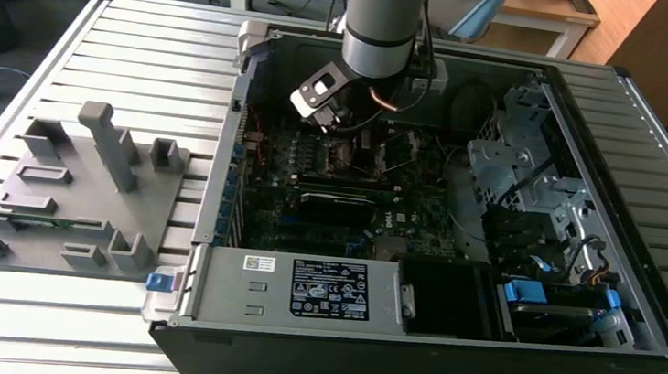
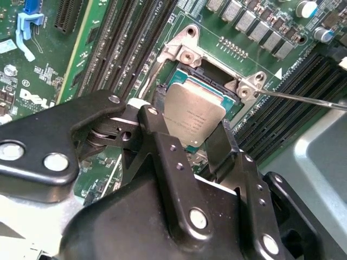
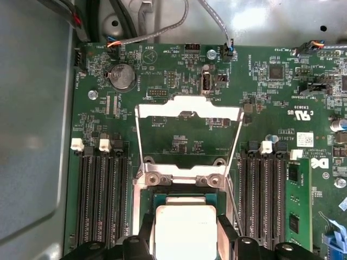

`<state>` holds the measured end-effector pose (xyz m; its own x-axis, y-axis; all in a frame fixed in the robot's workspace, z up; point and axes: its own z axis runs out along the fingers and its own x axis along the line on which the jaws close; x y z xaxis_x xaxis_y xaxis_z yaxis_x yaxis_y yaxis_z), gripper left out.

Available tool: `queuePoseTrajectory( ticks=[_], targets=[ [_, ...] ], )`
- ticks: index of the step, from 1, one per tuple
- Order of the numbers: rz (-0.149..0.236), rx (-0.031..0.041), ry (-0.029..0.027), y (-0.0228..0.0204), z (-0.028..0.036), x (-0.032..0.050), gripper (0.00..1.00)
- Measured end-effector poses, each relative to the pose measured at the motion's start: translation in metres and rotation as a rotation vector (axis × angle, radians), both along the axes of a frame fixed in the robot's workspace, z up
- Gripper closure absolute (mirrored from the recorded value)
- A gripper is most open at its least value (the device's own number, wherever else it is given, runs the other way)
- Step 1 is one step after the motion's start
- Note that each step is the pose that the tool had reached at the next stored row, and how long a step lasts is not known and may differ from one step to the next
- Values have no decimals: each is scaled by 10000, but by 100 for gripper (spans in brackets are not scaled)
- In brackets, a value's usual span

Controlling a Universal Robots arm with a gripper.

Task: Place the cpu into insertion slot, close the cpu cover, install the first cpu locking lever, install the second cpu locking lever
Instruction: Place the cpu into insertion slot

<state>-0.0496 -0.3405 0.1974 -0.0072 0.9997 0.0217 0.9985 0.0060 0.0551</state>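
The gripper (image 2: 187, 129) is down inside the open computer case (image 1: 637, 97), which sits on the slatted table (image 1: 139, 49). In the exterior view the arm comes down over the far half of the case, and the gripper (image 1: 338, 114) is low over the green board (image 3: 179, 76).

Its two black fingers (image 2: 157, 135) are closed a little way, one on each side of the cpu (image 2: 192, 115). They pinch the small silver chip between them. The cpu is right over the insertion slot (image 2: 210, 77), near the middle of the board. I cannot tell if it rests in the slot or hangs just above it.

In the first wrist view the cpu cover (image 3: 187, 109) is flipped wide open and lies back on the board, past the slot's far edge. Long black slots (image 3: 103, 195) run along both sides.

A grey tray (image 1: 62, 216) lies on the table on the exterior view's left of the case.
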Motion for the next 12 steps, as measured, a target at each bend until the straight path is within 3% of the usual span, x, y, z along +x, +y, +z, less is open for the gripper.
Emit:
queuePoseTrajectory(
  ticks=[12],
  targets=[
    [-43,13,0,16,-21,-2,46]
  ],
)
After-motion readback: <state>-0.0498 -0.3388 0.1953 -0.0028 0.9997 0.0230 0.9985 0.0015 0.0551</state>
